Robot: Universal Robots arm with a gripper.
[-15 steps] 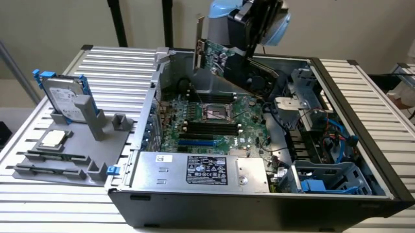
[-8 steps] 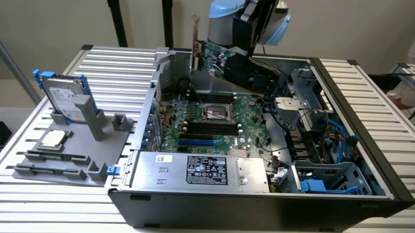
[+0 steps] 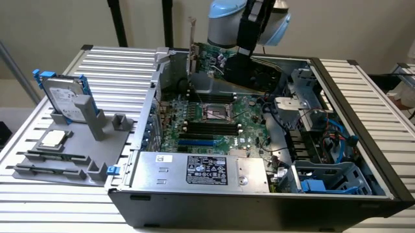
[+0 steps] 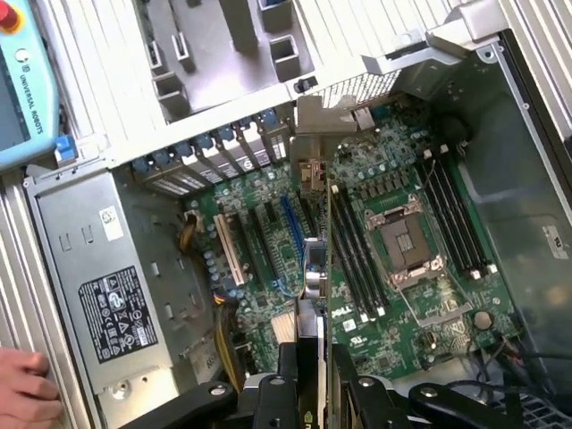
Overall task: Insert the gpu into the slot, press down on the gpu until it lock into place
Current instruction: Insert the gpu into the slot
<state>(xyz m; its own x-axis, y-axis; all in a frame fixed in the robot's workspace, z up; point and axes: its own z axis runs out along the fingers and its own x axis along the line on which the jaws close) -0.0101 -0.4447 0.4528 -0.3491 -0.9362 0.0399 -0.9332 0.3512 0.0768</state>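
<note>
The gpu [image 3: 224, 63] hangs tilted in the air over the back part of the open computer case, its thin silver bracket [image 3: 192, 41] pointing up. My gripper [image 3: 245, 65] is shut on the card's black shroud end. In the wrist view the gpu [image 4: 312, 268] appears edge-on between my fingers [image 4: 279, 386], above the motherboard. The bright-blue slot [image 3: 195, 142] lies bare on the board, near the power supply; in the wrist view the slot [image 4: 290, 223] runs just beside the card's edge. The card is well above the slot and not touching it.
A silver power-supply box [image 3: 194, 170] fills the case's front. The processor socket [image 3: 216, 110] and black memory slots [image 3: 211, 127] lie mid-board. A hard drive with blue rails [image 3: 65, 97] stands on a grey fixture [image 3: 71, 150]. A person's hand [image 4: 22, 386] rests beside the case.
</note>
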